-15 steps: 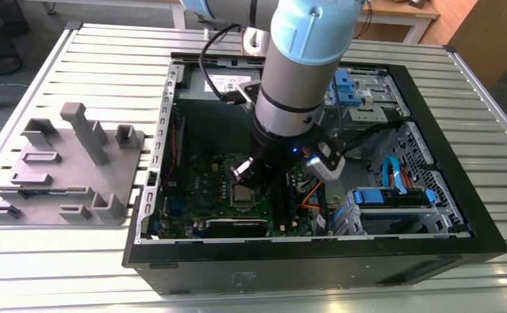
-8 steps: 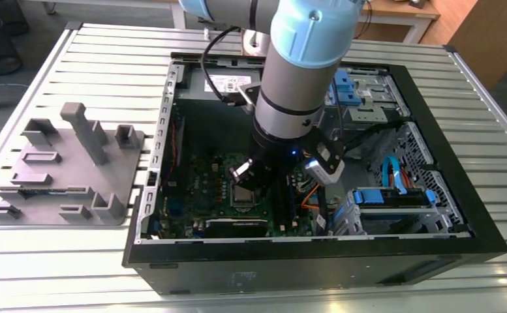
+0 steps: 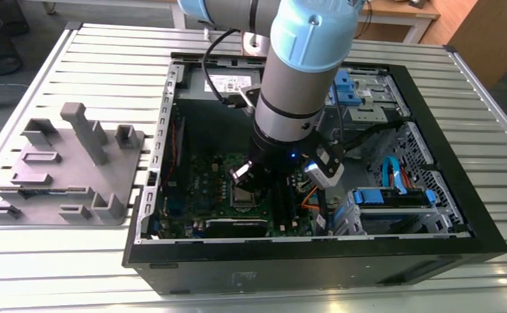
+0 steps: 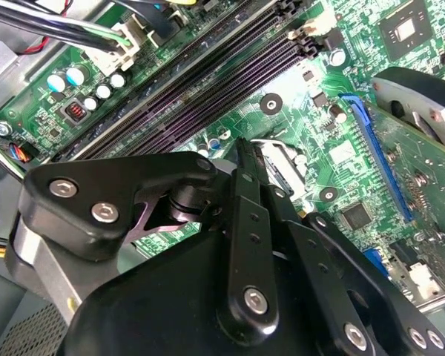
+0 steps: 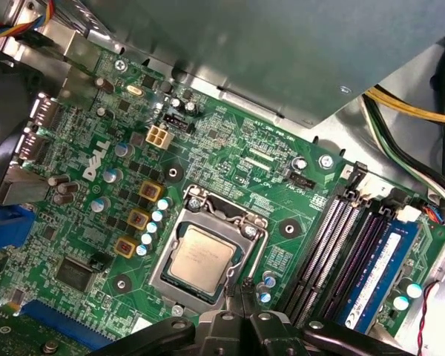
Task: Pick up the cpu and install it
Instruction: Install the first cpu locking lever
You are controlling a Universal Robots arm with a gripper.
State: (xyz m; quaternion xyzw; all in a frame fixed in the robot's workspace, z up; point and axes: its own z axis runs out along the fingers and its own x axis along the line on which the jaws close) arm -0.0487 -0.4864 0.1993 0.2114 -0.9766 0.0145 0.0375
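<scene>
The cpu (image 5: 200,256), a small square chip with a shiny silver-grey top, lies flat in its metal-framed socket on the green motherboard (image 5: 96,222) in the first wrist view. My gripper (image 5: 245,288) hovers just beside the socket's edge, close to one corner of the chip. Its two thin black fingertips are together with nothing between them. In the second wrist view the gripper (image 4: 245,148) tapers to a shut point over the socket frame (image 4: 282,167). The exterior view has the arm (image 3: 292,98) reaching down into the open computer case (image 3: 323,261).
Dark memory slots (image 5: 341,245) run right beside the socket, one holding a blue module. Black and yellow cables (image 5: 408,111) hang along the case wall. A blue slot (image 4: 374,156) and a card lie near the fingers. Grey plastic holder blocks (image 3: 62,169) stand outside the case at the exterior view's left.
</scene>
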